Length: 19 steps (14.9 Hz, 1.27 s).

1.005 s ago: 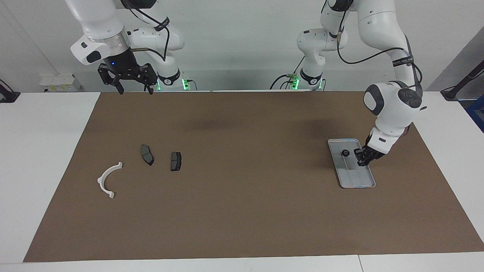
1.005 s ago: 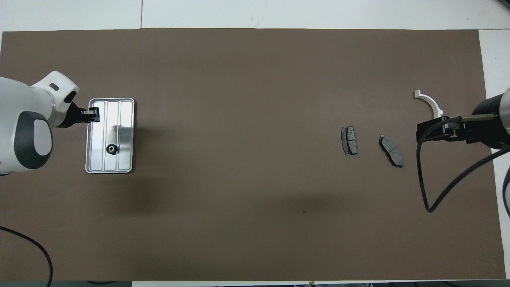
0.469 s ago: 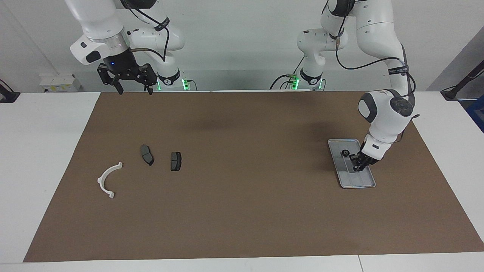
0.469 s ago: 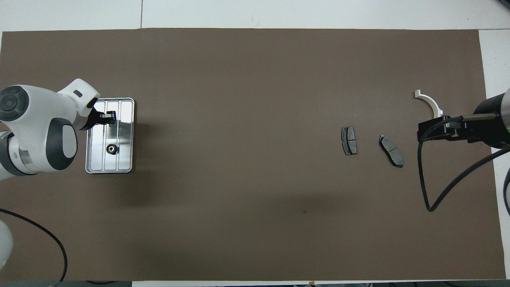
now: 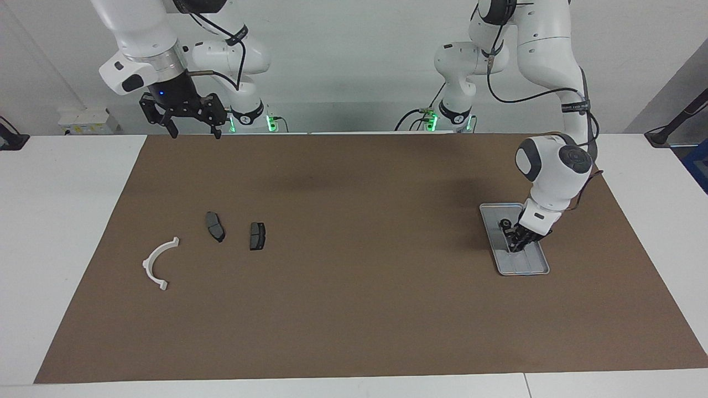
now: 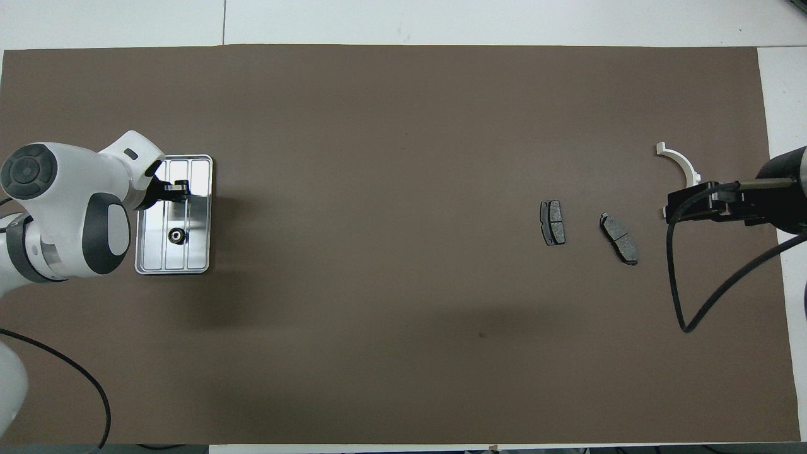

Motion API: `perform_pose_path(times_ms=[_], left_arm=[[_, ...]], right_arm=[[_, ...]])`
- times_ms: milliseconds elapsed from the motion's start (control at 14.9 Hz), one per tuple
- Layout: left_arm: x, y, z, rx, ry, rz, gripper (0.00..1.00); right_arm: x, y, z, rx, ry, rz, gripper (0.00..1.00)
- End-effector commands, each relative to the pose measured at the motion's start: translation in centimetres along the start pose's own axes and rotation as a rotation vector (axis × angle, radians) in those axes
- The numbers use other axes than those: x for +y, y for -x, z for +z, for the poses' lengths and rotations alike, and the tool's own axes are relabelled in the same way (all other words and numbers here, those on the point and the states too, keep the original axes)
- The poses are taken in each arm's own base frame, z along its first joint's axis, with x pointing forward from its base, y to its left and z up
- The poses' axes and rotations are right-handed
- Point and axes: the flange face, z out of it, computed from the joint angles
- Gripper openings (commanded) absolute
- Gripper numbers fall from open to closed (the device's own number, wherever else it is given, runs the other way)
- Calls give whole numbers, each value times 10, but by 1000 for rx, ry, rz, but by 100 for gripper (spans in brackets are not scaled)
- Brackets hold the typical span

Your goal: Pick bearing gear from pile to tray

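White table tops flank a wide brown mat [image 5: 354,260] that carries everything in the scene. Two white arms come in from the robots' end. The right arm waits with the right gripper [image 5: 193,130] raised over the mat's edge at its own end, fingers spread apart and holding nothing. Below it, farther from the robots, lies the pile: a white half-ring [image 5: 159,264] and two dark brake pads [image 5: 215,226] lying apart from each other. At the left arm's end sits the tray [image 6: 198,249], a silver rectangle whose long axis runs toward and away from the robots. The small black bearing gear [image 6: 176,236] already rests on the tray floor, in the half nearer the robots. The left gripper [image 6: 178,190] is low over the tray's half farther from the robots, so the gear lies just beside it, toward the robots. Whether its fingers are apart or together cannot be told; a small black part is held between them.
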Motion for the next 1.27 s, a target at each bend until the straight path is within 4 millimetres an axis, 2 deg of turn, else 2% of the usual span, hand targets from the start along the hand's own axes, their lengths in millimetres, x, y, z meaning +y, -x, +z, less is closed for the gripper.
perform_pose_path(times_ms=[0, 67, 134, 201, 268, 469, 603, 737, 871, 1005, 1072, 1139, 1206], left_arm=[[0, 7, 6, 13, 3, -3, 54], [0, 7, 6, 4, 3, -2, 94], [0, 6, 4, -8, 4, -2, 100], [1, 5, -1, -33, 4, -2, 100], [-6, -4, -19, -43, 4, -9, 100], [-9, -38, -111, -62, 2, -12, 100], [-15, -58, -176, 16, 1, -24, 100], [-31, -67, -234, 93, -5, -50, 100], [-35, -63, -288, 118, -2, -58, 100], [-50, -53, -322, 23, -10, -77, 100], [-49, -51, -335, 7, -12, -75, 100], [-48, -50, -338, 15, -13, -72, 100], [-47, -46, -327, -8, -9, -70, 100]], right_arm=[[2, 1, -1, 18, -2, 15, 100], [1, 2, -1, 18, -2, 14, 100], [1, 2, -2, 20, -4, 13, 100], [2, 1, -1, 20, -4, 15, 100], [1, 2, -1, 18, -4, 13, 100], [2, 2, -2, 20, -4, 15, 100], [2, 2, -2, 20, -4, 15, 100], [2, 1, -2, 20, -4, 16, 100], [2, 2, -3, 23, -6, 15, 100], [2, 3, -5, 26, -6, 15, 100], [2, 3, -5, 27, -6, 13, 100], [2, 3, -5, 27, -7, 13, 100], [3, 3, -6, 29, -8, 16, 100]])
